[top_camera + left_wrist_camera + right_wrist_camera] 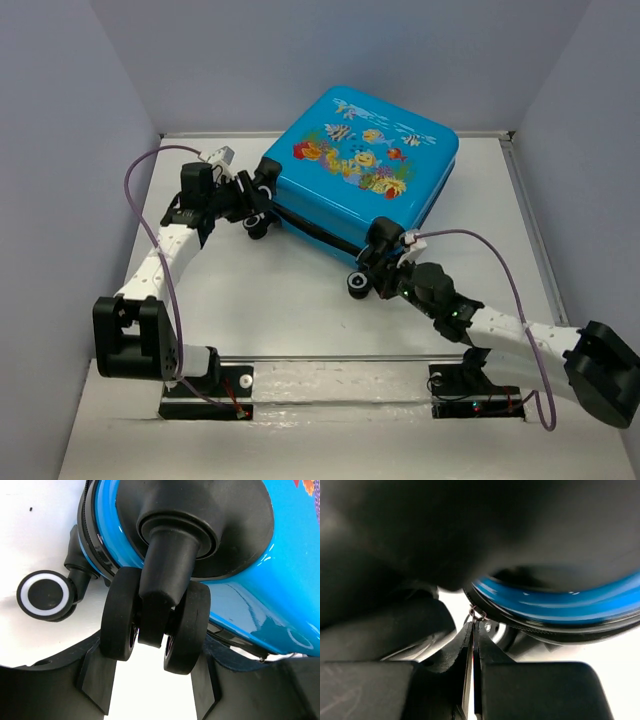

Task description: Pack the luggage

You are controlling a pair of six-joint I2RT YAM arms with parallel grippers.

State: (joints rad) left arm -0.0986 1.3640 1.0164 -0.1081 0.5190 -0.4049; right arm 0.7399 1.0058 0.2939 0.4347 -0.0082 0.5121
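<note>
Right gripper (472,630): fingers pressed together, pinching a small metal zipper pull (478,614) at the suitcase (365,165) seam, 12 o'clock of its tips. Left gripper (155,680): partly open, clamped on a twin wheel (156,625). Suitcase lies closed, fish print up, on the table (300,300) between both arms.

The suitcase (365,165) is seen to be of hard, glossy blue plastic, with highlights reflected along its shell. Its printed face is smooth and shiny. The wheels (155,625) are made of matt black rubbery material, one with a smooth white ring (46,595). The tabletop (300,300) is shown as a smooth white surface with a slight sheen. The fingers (97,685) of the left pincer are of matt black plastic. A small metal zip tab (477,614) is glimpsed, bright and shiny.
</note>
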